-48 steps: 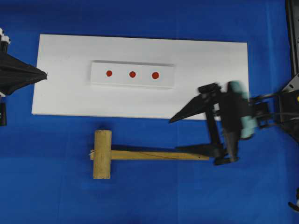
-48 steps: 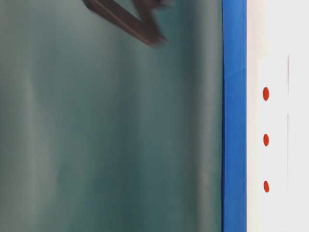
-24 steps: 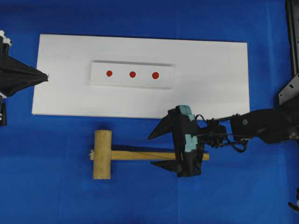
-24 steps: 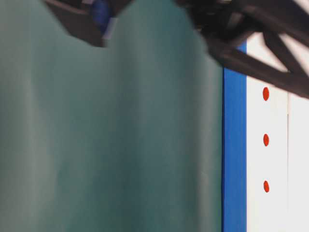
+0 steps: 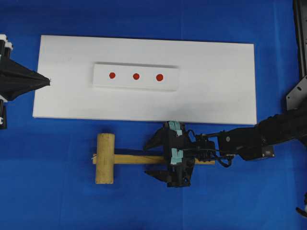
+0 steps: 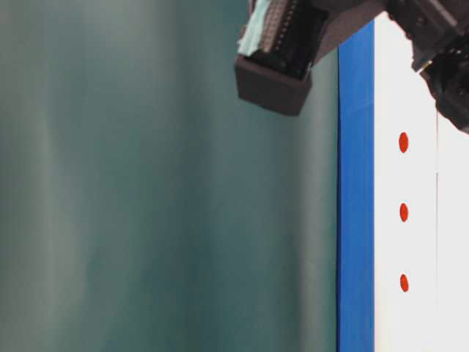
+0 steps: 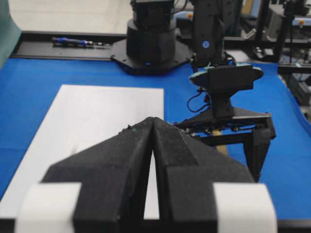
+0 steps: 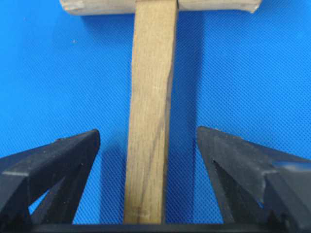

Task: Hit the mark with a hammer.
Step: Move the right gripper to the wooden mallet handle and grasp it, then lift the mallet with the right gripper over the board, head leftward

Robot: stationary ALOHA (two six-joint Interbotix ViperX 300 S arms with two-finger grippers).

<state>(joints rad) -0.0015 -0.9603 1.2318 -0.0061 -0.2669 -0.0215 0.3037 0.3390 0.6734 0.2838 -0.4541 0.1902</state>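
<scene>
The hammer lies flat on the blue cloth, its thick head (image 5: pixel 105 158) at the left and its slim handle (image 5: pixel 129 159) pointing right. My right gripper (image 5: pixel 146 159) is open and straddles the handle about midway, one finger on each side. In the right wrist view the handle (image 8: pixel 150 121) runs between the fingertips of the right gripper (image 8: pixel 147 132), with blue cloth showing on both sides. Three red marks (image 5: pixel 135 75) sit in a row on a white strip (image 5: pixel 170 79). My left gripper (image 5: pixel 47 82) is shut and empty at the board's left edge, and its tip (image 7: pixel 152 120) shows in the left wrist view.
The strip lies on a large white board (image 5: pixel 216 86) behind the hammer. Blue cloth (image 5: pixel 57 201) covers the table around it. The right arm (image 5: pixel 259 139) stretches in low from the right. In the table-level view the red marks (image 6: pixel 404 213) show past a green backdrop (image 6: pixel 146 220).
My right gripper has come down and to the left, to about the middle of the hammer's handle, and stands open around it. The left gripper and the hammer have not moved.
</scene>
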